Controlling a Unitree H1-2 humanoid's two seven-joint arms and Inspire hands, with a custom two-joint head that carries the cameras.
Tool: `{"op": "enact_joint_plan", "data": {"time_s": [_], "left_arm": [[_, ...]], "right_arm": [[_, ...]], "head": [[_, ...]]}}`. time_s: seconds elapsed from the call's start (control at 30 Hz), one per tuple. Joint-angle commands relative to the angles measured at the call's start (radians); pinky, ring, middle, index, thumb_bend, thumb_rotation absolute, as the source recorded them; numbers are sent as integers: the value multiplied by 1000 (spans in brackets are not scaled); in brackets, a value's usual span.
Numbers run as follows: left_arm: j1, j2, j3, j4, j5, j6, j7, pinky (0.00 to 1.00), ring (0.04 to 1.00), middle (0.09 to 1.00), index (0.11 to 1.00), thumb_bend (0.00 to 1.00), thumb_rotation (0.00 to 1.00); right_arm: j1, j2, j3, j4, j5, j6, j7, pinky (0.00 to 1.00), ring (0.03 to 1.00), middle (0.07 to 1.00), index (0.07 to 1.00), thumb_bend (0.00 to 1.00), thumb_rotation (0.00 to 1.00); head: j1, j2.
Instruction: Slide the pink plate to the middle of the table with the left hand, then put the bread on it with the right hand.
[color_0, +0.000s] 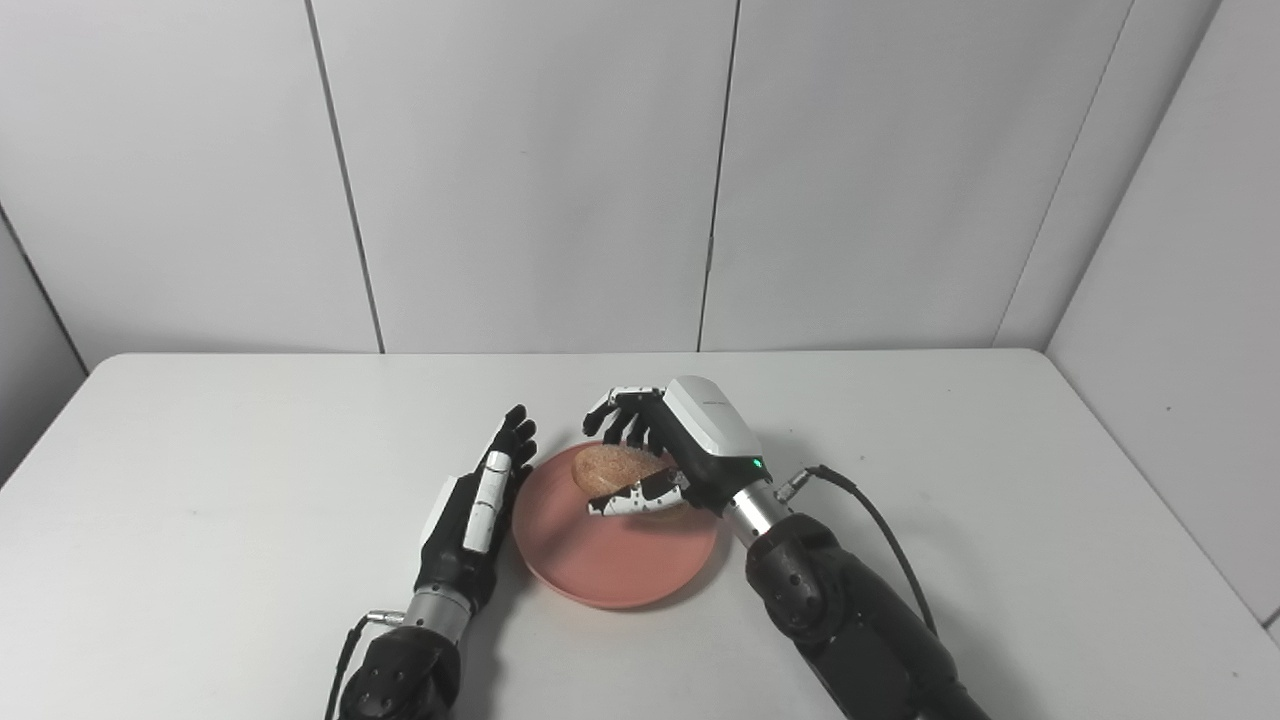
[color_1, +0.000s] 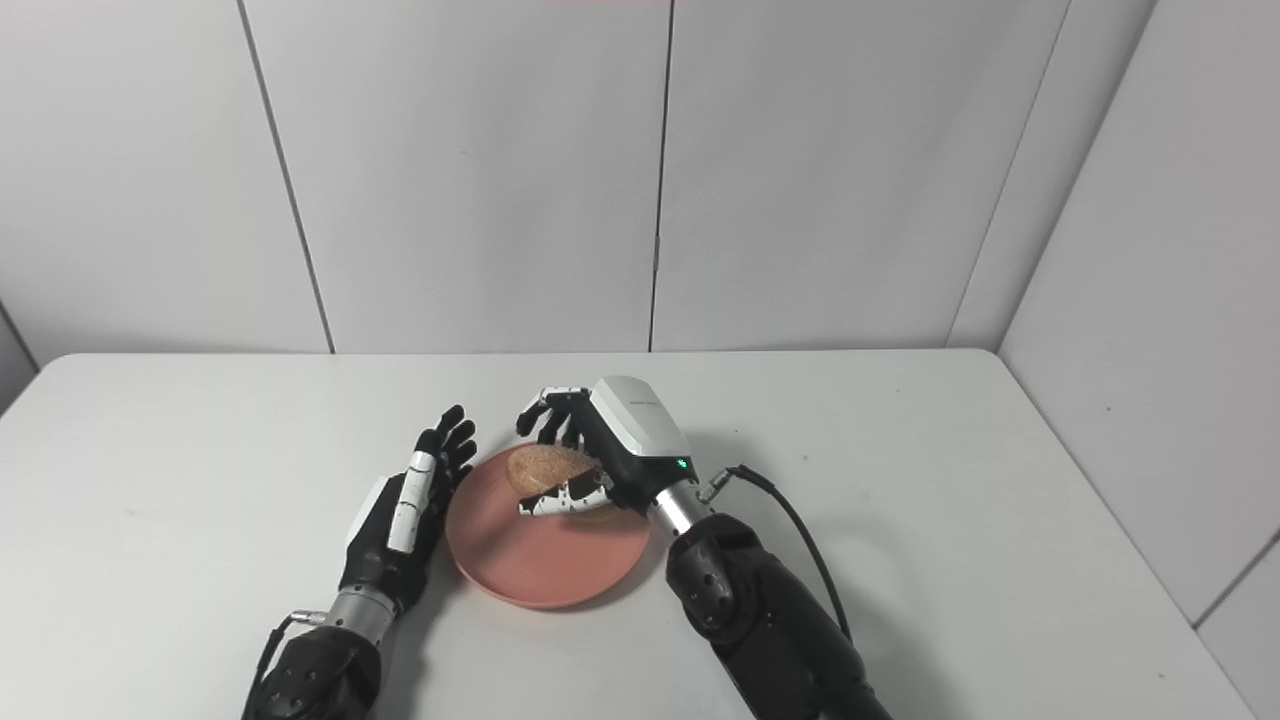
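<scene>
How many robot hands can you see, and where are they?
2. The left robot hand lies flat beside the left edge of the plate. The right robot hand is over the plate's far side, curled around the bread. None seem hidden.

- My right hand (color_0: 668, 450) covers the right part of the bread (color_0: 612, 466) at the frame's centre, so I can't tell whether fingers and thumb grip it or only sit round it
- Its wrist hides the right rim of the pink plate (color_0: 600, 560)
- I can't tell whether my left hand (color_1: 405, 515) touches the plate's left rim
- Both arms are cut off at the bottom edge
</scene>
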Motion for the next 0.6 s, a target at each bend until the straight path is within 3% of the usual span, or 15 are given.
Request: {"op": "enact_joint_plan", "data": {"time_s": [0.0,0.23,0.5,0.57], "left_arm": [[20,1,3,12,6,-12,5,1000,994,988,992,737,1000],[21,-1,-1,7,21,-18,14,1000,993,987,989,737,1000],[21,-6,6,7,12,-17,11,1000,989,984,985,734,1000],[21,-7,7,6,8,-19,8,1000,986,986,985,731,1000]], "right_arm": [[-51,-1,6,-9,-11,-53,-26,327,381,466,550,508,0],[-47,1,31,30,-37,-78,-36,313,380,450,545,509,0],[-30,2,41,21,-64,-63,-38,477,459,487,504,515,0],[-26,1,41,14,-63,-57,-26,533,581,492,498,520,0]], "head": [[1,1],[3,4],[3,5],[4,6]]}}
